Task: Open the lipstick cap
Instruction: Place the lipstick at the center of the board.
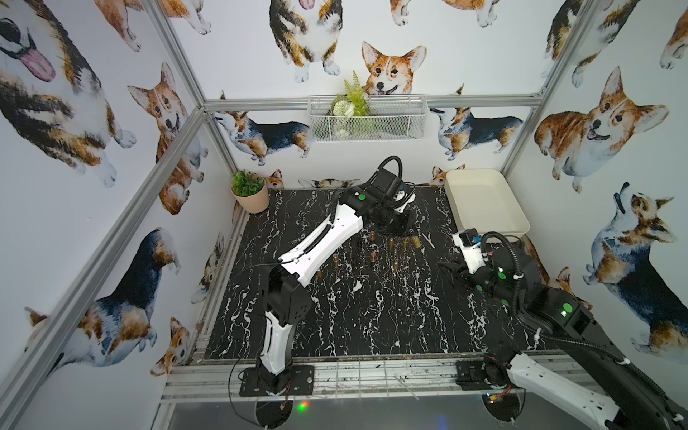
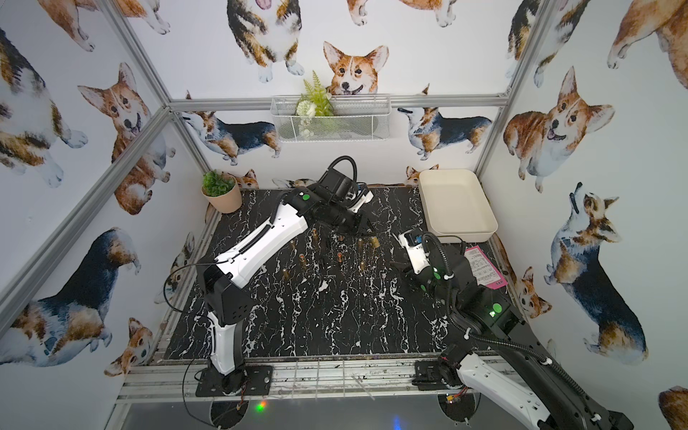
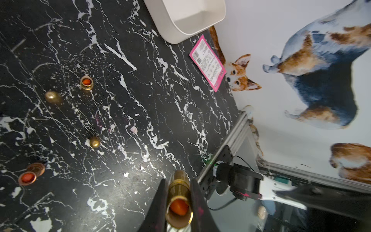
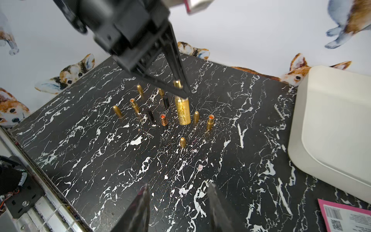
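My left gripper (image 3: 178,180) is shut on a gold lipstick (image 3: 179,192) and holds it upright just above the black marble table (image 1: 353,316). Its top is uncapped, and the orange stick shows inside the tube. In the right wrist view the same lipstick (image 4: 182,112) hangs from the left gripper (image 4: 181,91), with its textured lower end among other tubes. Gold bullet-shaped caps (image 4: 182,142) stand loose on the table; which one is this lipstick's cap I cannot tell. My right gripper (image 4: 178,185) is open and empty, over bare table to the right of the group (image 1: 446,268).
Several other uncapped lipsticks (image 4: 163,120), gold caps (image 4: 117,111) and black tubes (image 4: 150,116) stand close together mid-table. A white tray (image 1: 484,201) fills the back right corner, with a pink card (image 3: 208,62) beside it. A potted plant (image 1: 247,193) sits back left.
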Controlling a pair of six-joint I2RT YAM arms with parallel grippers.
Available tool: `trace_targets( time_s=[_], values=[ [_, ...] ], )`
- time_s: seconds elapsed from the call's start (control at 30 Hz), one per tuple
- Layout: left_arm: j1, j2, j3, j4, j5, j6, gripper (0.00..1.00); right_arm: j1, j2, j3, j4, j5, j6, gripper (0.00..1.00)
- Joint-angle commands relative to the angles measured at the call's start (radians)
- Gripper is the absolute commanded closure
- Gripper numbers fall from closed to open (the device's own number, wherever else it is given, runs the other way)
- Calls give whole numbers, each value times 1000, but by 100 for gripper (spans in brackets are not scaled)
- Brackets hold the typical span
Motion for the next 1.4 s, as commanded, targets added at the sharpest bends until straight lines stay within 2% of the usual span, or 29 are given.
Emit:
trace_targets(
  time_s=[0.0,0.1,0.23,0.5,0.97,1.37],
  values=[
    [-48,60,34,-16,-242,81,84,-1,-25,43,-77,88,44,52],
    [-96,115,28,21,-367,114,84,-1,-36,63,-113,112,76,52],
    [-124,159,-34,135,-417,132,84,-2,-30,84,-182,230,152,55],
    [-175,228,-100,250,-625,180,84,-2,-89,30,-170,292,194,55],
    [-187,178,-395,555,-701,164,84,-3,-81,-12,-138,285,177,55],
    [-187,170,-440,596,-682,133,84,-5,-62,-23,-120,278,166,55]
  ],
)
